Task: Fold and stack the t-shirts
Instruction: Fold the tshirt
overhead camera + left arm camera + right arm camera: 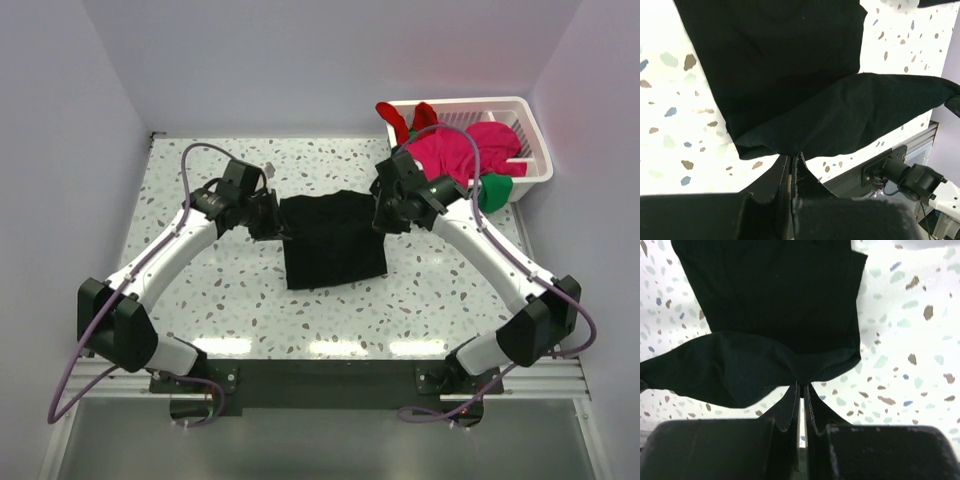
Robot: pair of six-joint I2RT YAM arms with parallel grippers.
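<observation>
The large black t-shirt [332,240] lies partly folded in the middle of the speckled table. My left gripper [278,226] is shut on its near-left corner, and my right gripper [380,215] is shut on its near-right corner. Both lift the near edge well above the table. In the left wrist view the cloth [805,85] bunches at my closed fingertips [791,156]. In the right wrist view the cloth [775,315] is pinched at my fingertips [803,385]. A magenta-pink shirt [465,150], a red one [408,120] and a green one [495,188] sit in and beside the basket.
A white slatted basket [530,135] stands at the back right corner of the table. White walls close in the left, back and right sides. The table's near edge and rail [890,150] show in the left wrist view.
</observation>
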